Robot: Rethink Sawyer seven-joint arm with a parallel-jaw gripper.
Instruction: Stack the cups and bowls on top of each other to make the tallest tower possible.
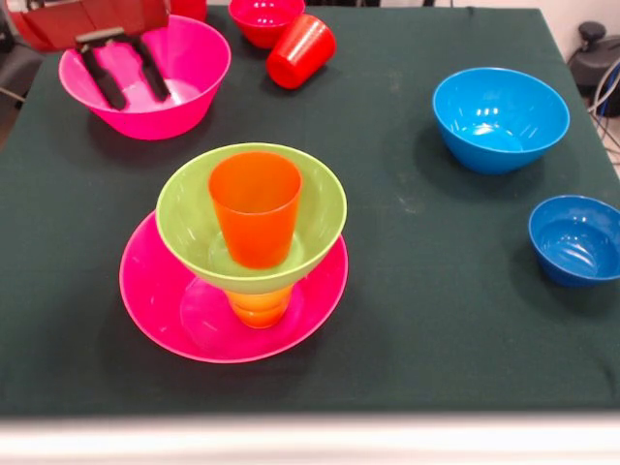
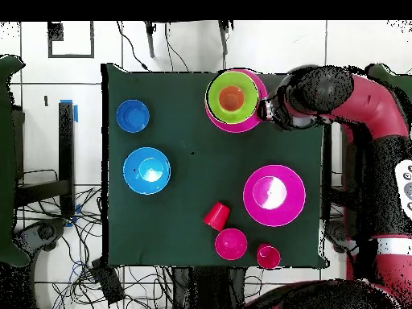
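The tower [image 1: 242,257] stands near the front edge of the green table [image 1: 417,320]: a wide pink bowl [image 1: 155,300] at the bottom, a yellow cup [image 1: 260,307] in it, a lime green bowl [image 1: 184,218] on that cup, and an orange cup [image 1: 255,208] standing up inside the green bowl. The gripper [image 1: 126,82] hangs right beside the tower, with its two black fingers [image 1: 102,77] spread apart and nothing between them. The small dark blue bowl [image 1: 576,240] sits alone at the side, near the light blue bowl [image 1: 499,116]. It looks like the next piece for the top. It is shiny plastic, so it is probably light, hard and slippery. The best place to hold it is likely the thin rim, one finger inside and one outside. The tower looks wobbly, so a bump could knock it over.
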